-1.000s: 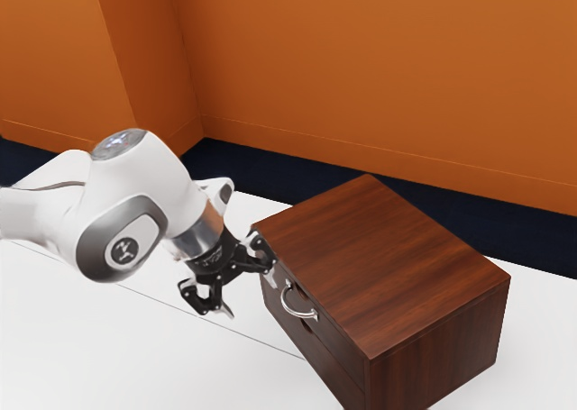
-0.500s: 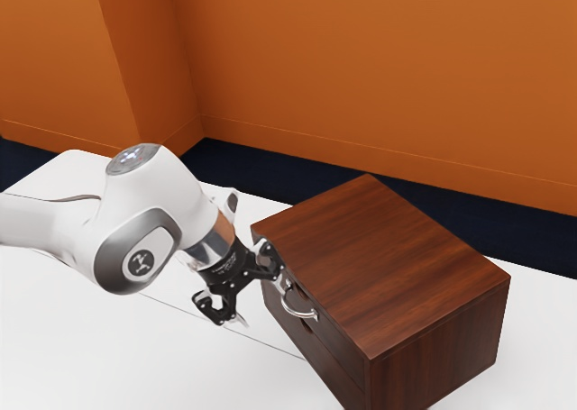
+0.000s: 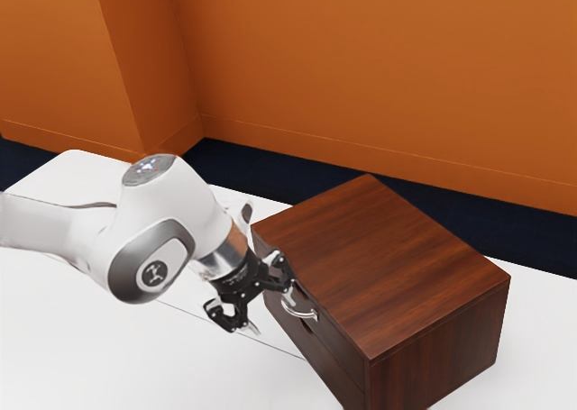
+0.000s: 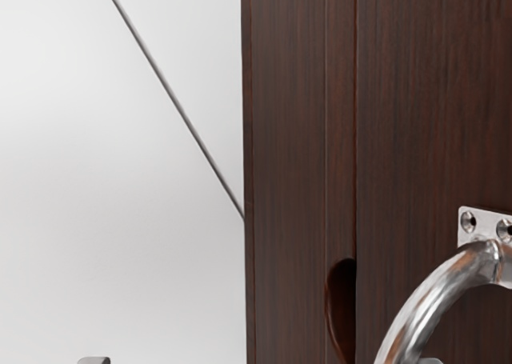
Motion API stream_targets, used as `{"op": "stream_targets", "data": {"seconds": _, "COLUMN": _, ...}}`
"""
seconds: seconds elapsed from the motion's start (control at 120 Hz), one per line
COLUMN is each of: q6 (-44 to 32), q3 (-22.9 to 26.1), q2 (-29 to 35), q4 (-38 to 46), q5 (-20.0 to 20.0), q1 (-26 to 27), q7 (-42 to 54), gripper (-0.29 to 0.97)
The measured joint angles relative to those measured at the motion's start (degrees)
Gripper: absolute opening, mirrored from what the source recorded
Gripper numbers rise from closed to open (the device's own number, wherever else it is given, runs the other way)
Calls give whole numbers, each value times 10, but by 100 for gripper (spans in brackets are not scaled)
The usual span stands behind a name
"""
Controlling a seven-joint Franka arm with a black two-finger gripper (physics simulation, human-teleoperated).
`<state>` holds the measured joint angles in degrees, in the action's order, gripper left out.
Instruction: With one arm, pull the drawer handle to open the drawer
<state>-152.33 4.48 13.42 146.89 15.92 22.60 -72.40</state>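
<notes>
Orange walls point(image 3: 361, 68) back a white tabletop point(image 3: 81, 365), where you see a dark wooden cabinet point(image 3: 388, 248) standing toward the edge at the exterior view's right. Its drawer front point(image 3: 317, 324) faces the exterior view's lower left, toward the arm, and sits flush with the cabinet. The metal handle point(image 3: 298, 307) bows outward, its long axis running across the drawer front. The tool point(image 3: 256, 294) is spread wide and holds nothing. Its upper finger point(image 3: 280, 272) lies just beside the handle; you cannot tell whether they touch.
</notes>
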Motion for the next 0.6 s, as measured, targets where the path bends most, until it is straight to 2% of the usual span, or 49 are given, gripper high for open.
{"op": "stream_targets", "data": {"seconds": 0.258, "q6": -10, "q3": 0, "q2": -5, "q4": 2, "q5": 0, "q1": 3, "q7": 10, "gripper": 37}}
{"op": "stream_targets", "data": {"seconds": 0.6, "q6": 47, "q3": -4, "q2": 23, "q4": 6, "q5": 2, "q1": 1, "q7": 12, "gripper": 34}}
